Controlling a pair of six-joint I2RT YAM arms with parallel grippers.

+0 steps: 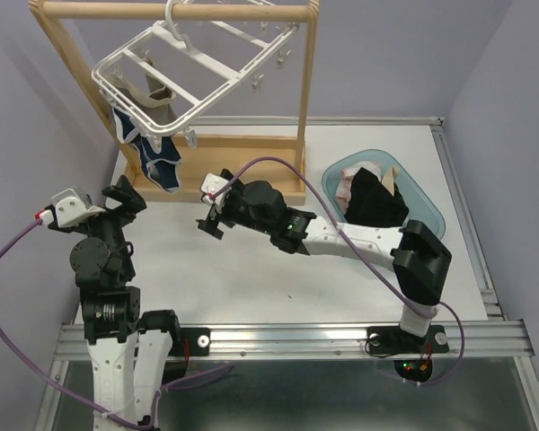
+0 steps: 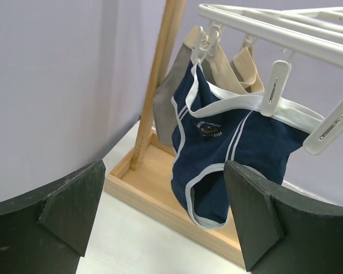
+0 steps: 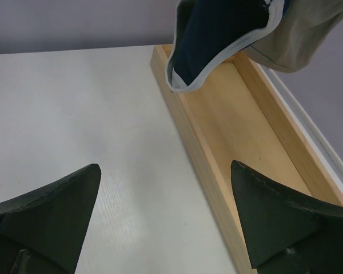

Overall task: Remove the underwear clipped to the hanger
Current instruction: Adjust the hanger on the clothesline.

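Nearest the bases, both arms are raised off the white table (image 1: pixel 251 269) and turned toward its far left corner. The left gripper (image 2: pixel 164 165) has its jaws spread wide and holds nothing. The right gripper (image 3: pixel 164 166), reaching across from the other side, is just as wide and just as empty. It is held level, well above the table beside the long wooden tray (image 3: pixel 240 131) that forms the foot of the stand.

Just beyond them hangs the navy underwear (image 2: pixel 228 148), trimmed in white and pinned by its waistband under the white clips (image 2: pixel 273 88); its lower hem dangles above the tray. Behind it a grey piece (image 2: pixel 164 111) and a cream piece (image 2: pixel 248 71) are clipped at the same corner.

Above, the hanger (image 1: pixel 175 67) tilts from its hook on the wooden rail (image 1: pixel 234 13), its loaded corner drooping toward the left arm (the other clips look bare). Far right, a blue bin (image 1: pixel 427 202) holds a black garment (image 1: pixel 373 197) and something pale pink.

I judge the task partly done, with the approach to the navy piece now in hand. Next, the right gripper should advance, close on the cloth below the waistband, and pull down and away until the clips let go. Since the frame hangs free, it may swing rather than release.
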